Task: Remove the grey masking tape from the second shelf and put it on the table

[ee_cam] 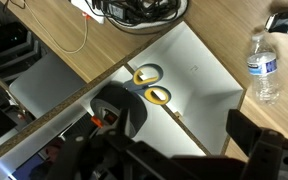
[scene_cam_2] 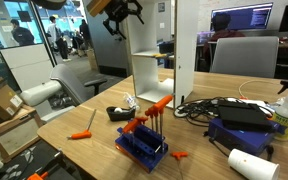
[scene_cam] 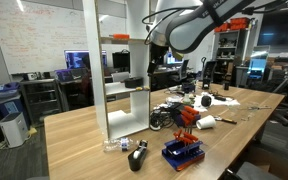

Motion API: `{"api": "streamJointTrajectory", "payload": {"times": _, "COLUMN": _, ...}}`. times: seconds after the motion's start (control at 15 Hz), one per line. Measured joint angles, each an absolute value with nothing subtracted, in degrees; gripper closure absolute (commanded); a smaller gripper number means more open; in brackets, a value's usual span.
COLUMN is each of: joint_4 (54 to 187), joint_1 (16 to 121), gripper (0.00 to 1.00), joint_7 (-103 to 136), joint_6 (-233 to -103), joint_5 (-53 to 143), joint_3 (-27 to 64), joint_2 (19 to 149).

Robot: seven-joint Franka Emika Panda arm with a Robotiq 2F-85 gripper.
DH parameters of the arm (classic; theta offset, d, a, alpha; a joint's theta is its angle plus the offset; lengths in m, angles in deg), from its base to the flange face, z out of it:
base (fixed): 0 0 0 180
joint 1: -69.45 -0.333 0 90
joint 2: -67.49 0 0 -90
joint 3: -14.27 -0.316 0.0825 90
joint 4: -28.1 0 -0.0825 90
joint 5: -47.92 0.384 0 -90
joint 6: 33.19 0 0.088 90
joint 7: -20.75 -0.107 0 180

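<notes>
Franka arm at the open white rack (scene_cam: 101, 70), before any grasp. The gripper (scene_cam_2: 122, 20) hangs empty in the air outside the rack, near its upper part and well apart from the load. In the wrist view its two dark fingers sit far to either side of the frame, so the jaws appear spread. That view looks down on a white board carrying a pair of yellow-handled scissors (ee_cam: 147, 73), with the target beside them. The grey masking tape (scene_cam: 134, 80) is taken to be the small dark shape lying flat on the second shelf (scene_cam: 119, 88), towards the front edge; its hollow centre can be made out in the wrist view. Judged as a wound paper roll, it should be light, stiff across its width, not fragile, and mildly grippy on its rim, though apt to slide on the smooth board if nudged. The likeliest hold is a pinch through the ring wall, one finger in the centre and one outside, or across the whole roll if the jaws span it. The table (scene_cam: 84, 140) below shows bare wood beside the rack.
</notes>
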State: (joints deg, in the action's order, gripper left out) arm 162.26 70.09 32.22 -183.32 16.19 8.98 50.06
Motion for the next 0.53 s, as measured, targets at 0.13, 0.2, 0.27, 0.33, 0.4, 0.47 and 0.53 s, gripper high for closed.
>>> {"api": "streamJointTrajectory", "payload": {"times": 0.13, "joint_4": 160.0, "joint_1": 70.7, "gripper": 0.0, "joint_7": 30.7, "joint_6": -183.5, "joint_5": 13.3, "joint_3": 8.5, "joint_2": 52.9}}
{"api": "streamJointTrajectory", "payload": {"times": 0.2, "joint_4": 158.8, "joint_1": 70.7, "gripper": 0.0, "joint_7": 30.0, "joint_6": -183.5, "joint_5": 12.0, "joint_3": 8.5, "joint_2": 54.1}}
{"api": "streamJointTrajectory", "payload": {"times": 0.27, "joint_4": 157.5, "joint_1": 70.7, "gripper": 0.0, "joint_7": 29.5, "joint_6": -183.5, "joint_5": 10.7, "joint_3": 8.4, "joint_2": 55.2}}
{"api": "streamJointTrajectory", "payload": {"times": 0.33, "joint_4": 156.2, "joint_1": 70.7, "gripper": 0.0, "joint_7": 29.1, "joint_6": -183.5, "joint_5": 9.7, "joint_3": 8.4, "joint_2": 56.3}}
{"api": "streamJointTrajectory", "payload": {"times": 0.4, "joint_4": 154.9, "joint_1": 70.7, "gripper": 0.0, "joint_7": 28.9, "joint_6": -183.5, "joint_5": 8.8, "joint_3": 8.4, "joint_2": 57.4}}
{"api": "streamJointTrajectory", "payload": {"times": 0.47, "joint_4": 153.6, "joint_1": 70.7, "gripper": 0.0, "joint_7": 28.7, "joint_6": -183.5, "joint_5": 8.0, "joint_3": 8.4, "joint_2": 58.4}}
{"api": "streamJointTrajectory", "payload": {"times": 0.53, "joint_4": 152.4, "joint_1": 70.5, "gripper": 0.0, "joint_7": 28.6, "joint_6": -183.5, "joint_5": 7.4, "joint_3": 8.4, "joint_2": 59.5}}
